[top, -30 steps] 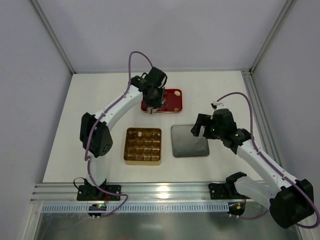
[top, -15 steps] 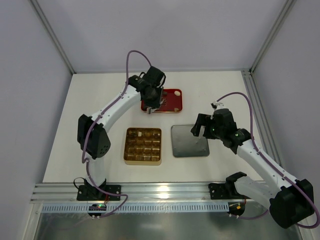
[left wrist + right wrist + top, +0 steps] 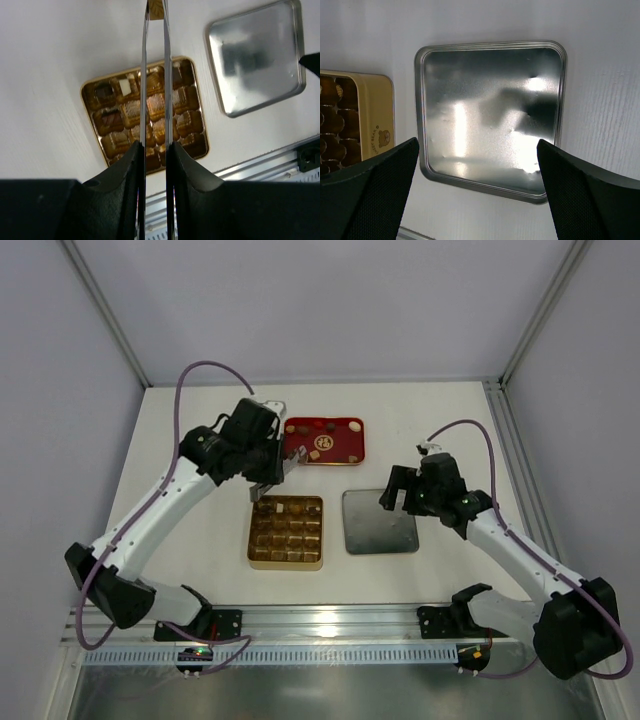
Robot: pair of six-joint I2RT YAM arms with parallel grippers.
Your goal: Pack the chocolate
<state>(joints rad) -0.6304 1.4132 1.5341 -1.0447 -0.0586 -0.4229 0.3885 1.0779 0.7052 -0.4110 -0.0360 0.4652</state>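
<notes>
The left gripper [image 3: 155, 20] has long thin fingers [image 3: 144, 75] that are close together, and they pinch one small light-brown chocolate piece [image 3: 156, 9] at the very tips. In the left wrist view this piece shows just past the far edge of the gold box [image 3: 285, 532], which lies under the fingers.

The gold box has many little square cups. One cup in the far row holds a cream-white piece [image 3: 124, 86], and the corner cup beside it looks like it holds a dark one [image 3: 104, 90]. Most of the other cups look bare and gold.

The red tray [image 3: 340, 445] lies farther back on the white table [image 3: 440, 420]. More chocolates [image 3: 322, 441] lie loose in it, some dark, some light brown, some cream.

A flat silver lid [image 3: 490, 115] lies just to the right of the gold box, with nothing in it. The right gripper [image 3: 477, 150] hangs over it with its fingers spread wide and holds nothing.
</notes>
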